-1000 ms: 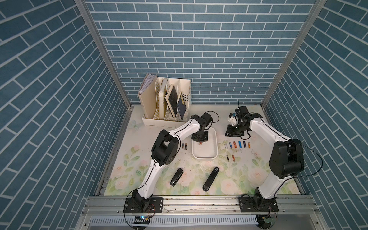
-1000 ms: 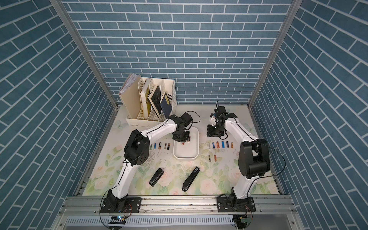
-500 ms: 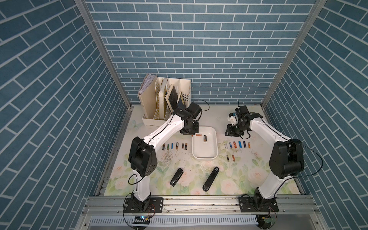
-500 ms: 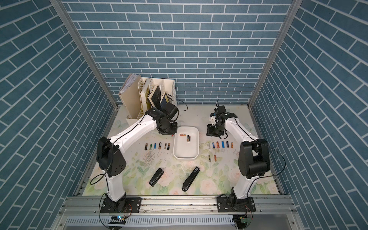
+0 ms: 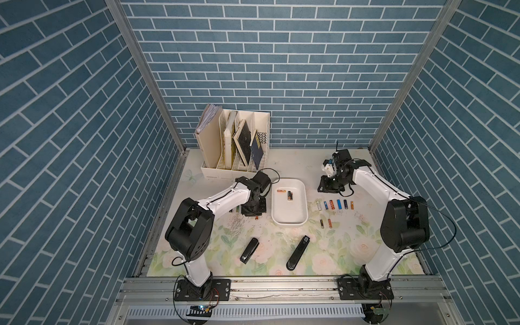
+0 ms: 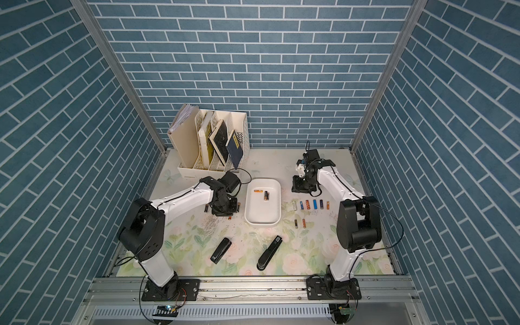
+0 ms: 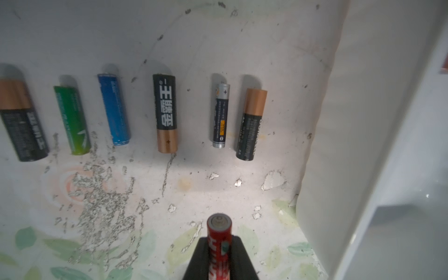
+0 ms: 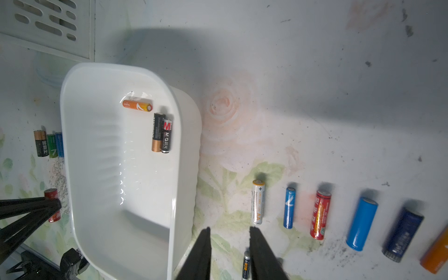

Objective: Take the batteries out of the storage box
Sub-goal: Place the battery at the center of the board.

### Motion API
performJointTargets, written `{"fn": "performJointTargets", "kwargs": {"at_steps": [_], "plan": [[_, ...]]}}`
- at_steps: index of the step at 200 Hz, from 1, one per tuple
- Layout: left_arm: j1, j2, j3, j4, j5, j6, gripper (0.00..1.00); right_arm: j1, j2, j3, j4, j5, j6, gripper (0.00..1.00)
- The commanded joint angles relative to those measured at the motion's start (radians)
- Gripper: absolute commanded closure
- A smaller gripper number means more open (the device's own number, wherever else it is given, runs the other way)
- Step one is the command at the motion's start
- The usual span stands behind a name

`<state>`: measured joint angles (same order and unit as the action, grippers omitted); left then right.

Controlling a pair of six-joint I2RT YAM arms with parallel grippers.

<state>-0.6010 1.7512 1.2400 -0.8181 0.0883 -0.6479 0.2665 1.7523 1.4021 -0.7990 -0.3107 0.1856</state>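
The white storage box lies mid-table. Three batteries rest in its far end: an orange one and a black-gold pair. My left gripper is low over the table, just left of the box, shut on a red battery. Beyond it several batteries lie in a row. My right gripper hangs open and empty right of the box's far end, above another row of batteries, with two more nearer the front.
A cream file organizer with books stands at the back left. Two black staplers lie toward the front. Loose grey specks are scattered left of the box. The box wall stands close beside the left gripper.
My left gripper has gone from over the box's far end out to the left, then toward the front, beside the left row with the red battery. The right arm has not moved.
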Motion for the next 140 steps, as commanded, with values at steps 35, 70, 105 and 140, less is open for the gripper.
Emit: {"fn": "performJointTargets", "kwargs": {"at_steps": [35,70,105,140], "plan": [[-0.031,0.074,-0.002,0.11,0.036,-0.019,0.83,0.004,0.024,0.026,-0.028,0.008,-0.021,0.7],[-0.038,0.097,-0.002,0.105,0.026,-0.019,0.83,0.004,0.026,0.029,-0.029,0.01,-0.021,0.7],[-0.043,0.099,-0.023,0.117,0.033,-0.027,0.83,0.004,0.029,0.028,-0.031,0.01,-0.023,0.7],[-0.052,0.102,-0.044,0.12,0.033,-0.043,0.83,0.004,0.028,0.03,-0.034,0.013,-0.023,0.7]]}}
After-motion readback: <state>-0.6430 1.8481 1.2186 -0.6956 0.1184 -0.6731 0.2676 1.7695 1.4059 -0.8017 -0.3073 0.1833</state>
